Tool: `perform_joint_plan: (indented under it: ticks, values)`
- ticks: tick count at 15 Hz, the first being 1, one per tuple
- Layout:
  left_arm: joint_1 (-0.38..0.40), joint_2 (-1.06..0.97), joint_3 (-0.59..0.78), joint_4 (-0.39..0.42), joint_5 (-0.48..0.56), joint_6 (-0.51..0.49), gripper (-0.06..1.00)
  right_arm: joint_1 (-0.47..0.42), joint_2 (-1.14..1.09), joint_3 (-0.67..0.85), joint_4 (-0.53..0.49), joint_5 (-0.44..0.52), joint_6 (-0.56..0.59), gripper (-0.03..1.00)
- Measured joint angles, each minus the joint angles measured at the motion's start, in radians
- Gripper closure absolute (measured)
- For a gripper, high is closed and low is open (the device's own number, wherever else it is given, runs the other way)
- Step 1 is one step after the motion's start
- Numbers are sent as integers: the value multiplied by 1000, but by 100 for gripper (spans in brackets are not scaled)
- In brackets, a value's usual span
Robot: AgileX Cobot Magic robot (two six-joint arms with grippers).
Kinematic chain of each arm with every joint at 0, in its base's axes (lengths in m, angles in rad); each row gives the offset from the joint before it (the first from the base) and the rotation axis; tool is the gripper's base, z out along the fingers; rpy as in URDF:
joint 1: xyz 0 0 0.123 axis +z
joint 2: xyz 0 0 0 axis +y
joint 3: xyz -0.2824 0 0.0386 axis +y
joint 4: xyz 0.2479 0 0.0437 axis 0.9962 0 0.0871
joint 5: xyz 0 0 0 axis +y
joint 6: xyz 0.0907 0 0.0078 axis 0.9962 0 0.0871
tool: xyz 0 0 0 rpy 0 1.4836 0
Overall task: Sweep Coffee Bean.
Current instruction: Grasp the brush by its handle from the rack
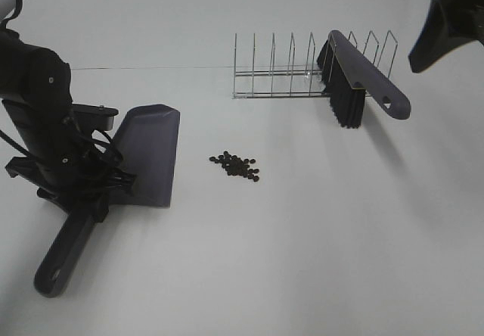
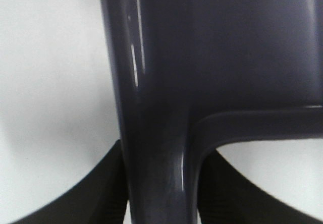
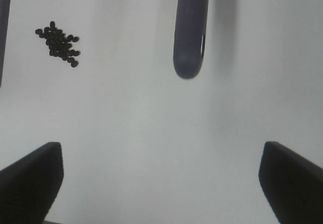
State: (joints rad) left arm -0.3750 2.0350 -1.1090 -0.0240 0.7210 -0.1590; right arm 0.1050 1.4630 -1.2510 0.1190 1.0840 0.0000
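The coffee beans point(image 1: 236, 166) lie in a loose dark cluster on the white table, just right of the dustpan; they also show in the right wrist view point(image 3: 59, 45). The dark purple dustpan point(image 1: 149, 150) lies flat with its handle pointing toward the front left. My left gripper point(image 1: 106, 188) is shut on the dustpan handle point(image 2: 156, 133), with a finger point(image 2: 98, 196) pressed against each side. The dark brush point(image 1: 361, 79) rests on the wire rack at the back right. My right gripper point(image 1: 445, 33) hangs high above it, open and empty, and the brush handle end point(image 3: 189, 37) is ahead of it.
A wire rack point(image 1: 280, 67) with several upright dividers stands behind the beans and holds the brush at its right end. The white table point(image 1: 318, 238) spreads to the front and right. The dustpan's edge shows at the side of the right wrist view point(image 3: 3, 27).
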Motion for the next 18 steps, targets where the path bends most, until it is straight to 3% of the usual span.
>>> perform_joint_plan:
  ticks: [5, 7, 10, 13, 18]
  values:
    - [0, 0, -2, -2, 1, 30, 62, 0, 461, -456, -27, 123, 7, 7]
    - [0, 0, -2, -9, 1, 31, 62, 0, 703, -695, -64, 129, -9, 7]
    - [0, 0, -2, -31, 12, 31, 62, 0, 909, -902, -66, 129, -23, 9]
    - [0, 0, -3, -45, 32, 31, 62, 0, 996, -987, -65, 129, -39, 12]
    - [0, 0, -3, -79, 47, 31, 62, 0, 1060, -1004, -58, 135, -51, 16]
